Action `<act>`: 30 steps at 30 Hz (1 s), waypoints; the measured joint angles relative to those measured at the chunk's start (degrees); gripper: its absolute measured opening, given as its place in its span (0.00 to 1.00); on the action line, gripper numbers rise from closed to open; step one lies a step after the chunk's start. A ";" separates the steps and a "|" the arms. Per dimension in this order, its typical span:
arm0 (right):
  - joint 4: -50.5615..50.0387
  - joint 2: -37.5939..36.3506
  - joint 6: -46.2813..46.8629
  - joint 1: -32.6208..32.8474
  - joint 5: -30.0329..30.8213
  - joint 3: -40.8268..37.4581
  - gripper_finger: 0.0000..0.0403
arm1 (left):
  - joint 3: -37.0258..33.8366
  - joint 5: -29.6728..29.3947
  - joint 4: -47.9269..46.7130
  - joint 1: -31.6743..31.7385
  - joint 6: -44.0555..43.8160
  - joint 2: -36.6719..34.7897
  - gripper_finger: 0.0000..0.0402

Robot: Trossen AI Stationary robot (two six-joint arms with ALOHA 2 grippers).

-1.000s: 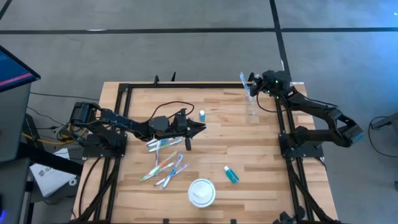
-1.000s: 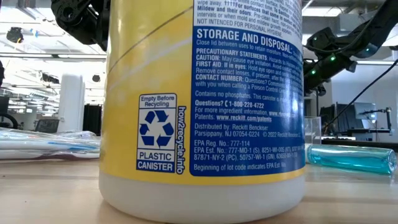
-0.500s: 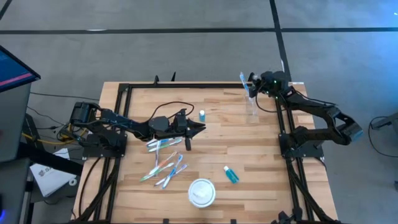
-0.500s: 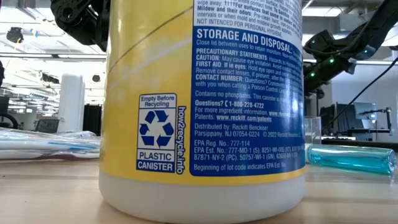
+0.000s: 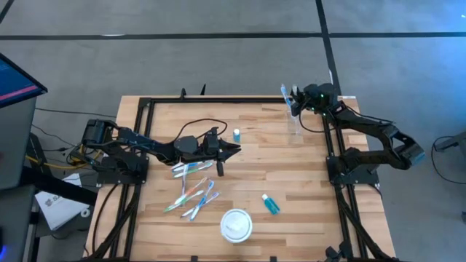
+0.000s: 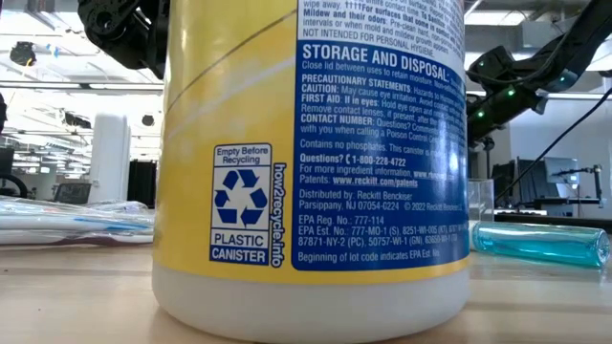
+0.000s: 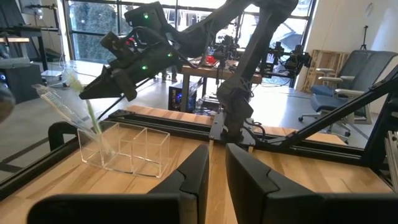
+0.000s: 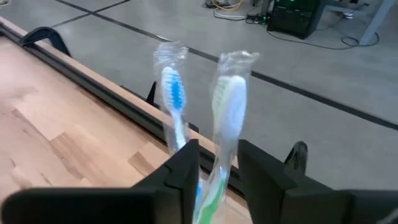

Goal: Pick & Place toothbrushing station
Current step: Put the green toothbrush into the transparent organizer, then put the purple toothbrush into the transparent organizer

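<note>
Right gripper point(image 5: 293, 100), upper right of the high view, fingers parted around a green toothbrush point(image 8: 225, 118) standing in the clear holder point(image 7: 124, 148). Risk: retreating fingers snag its wrapper, tipping it out. Left gripper point(image 5: 231, 151), mid-table, narrow and empty.

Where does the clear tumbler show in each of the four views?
High view: clear tumbler near the table's far right edge, below the right gripper.
Low view: a sliver right of the yellow canister, at.
Left wrist view: left of centre.
Right wrist view: not visible.
Shared landmark: the right gripper above it.
</note>
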 joint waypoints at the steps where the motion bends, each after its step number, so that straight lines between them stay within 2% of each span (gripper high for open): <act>1: -0.02 0.00 0.00 0.00 -0.26 0.00 0.29 | 0.00 0.01 0.01 0.01 -0.01 0.00 0.12; 6: -0.16 0.00 0.21 0.00 -0.62 0.00 0.39 | 0.00 0.01 -0.01 0.01 -0.01 0.00 0.12; 11: -0.38 -0.01 0.12 0.00 -0.69 0.00 0.43 | 0.00 0.05 -0.04 0.01 -0.01 0.00 0.12; 24: -2.36 -0.02 0.28 0.68 -1.86 -0.04 0.37 | 0.00 0.23 -0.36 0.01 -0.01 0.00 0.12; 30: -2.69 -0.02 0.02 0.66 -2.61 -0.04 0.38 | 0.00 0.21 -0.39 0.01 -0.01 0.00 0.12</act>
